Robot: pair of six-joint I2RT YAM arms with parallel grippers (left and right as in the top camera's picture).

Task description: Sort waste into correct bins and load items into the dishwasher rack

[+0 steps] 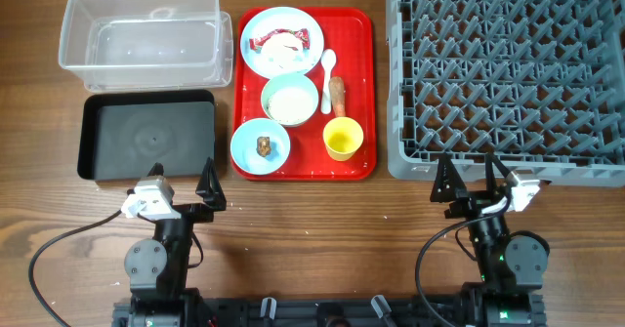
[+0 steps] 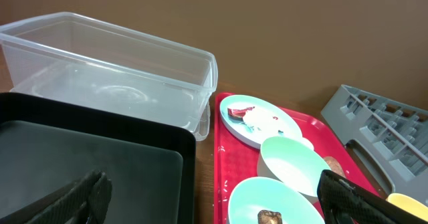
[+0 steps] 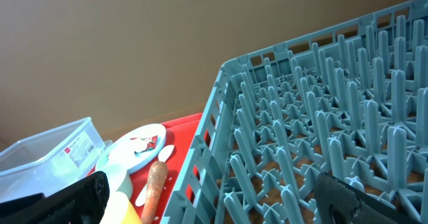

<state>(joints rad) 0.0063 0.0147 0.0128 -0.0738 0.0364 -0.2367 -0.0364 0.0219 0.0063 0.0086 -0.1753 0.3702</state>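
Note:
On the red tray [image 1: 363, 34] a light-blue plate [image 1: 281, 41] holds the red-and-white wrapper [image 1: 266, 42], a white paper scrap and rice. Below it sit the pale green-white bowl [image 1: 289, 99], a small light-blue bowl [image 1: 260, 143] with a brown chunk [image 1: 264, 145], the yellow cup [image 1: 343, 139], a white spoon [image 1: 328, 63] and the carrot-like stick [image 1: 337, 96]. The clear tub [image 1: 142, 36] and black tray [image 1: 146, 134] lie left; the grey rack [image 1: 508, 73] lies right. My left gripper [image 1: 181, 192] is open and empty near the black tray. My right gripper [image 1: 472, 183] is open and empty at the rack's front edge.
The left wrist view shows the black tray [image 2: 87, 164], the clear tub [image 2: 107, 70], the plate [image 2: 257, 120] and both bowls. The right wrist view shows the rack's pegs [image 3: 321, 130], the carrot-like stick [image 3: 154, 184] and the plate [image 3: 137, 147]. Cables trail near both arm bases.

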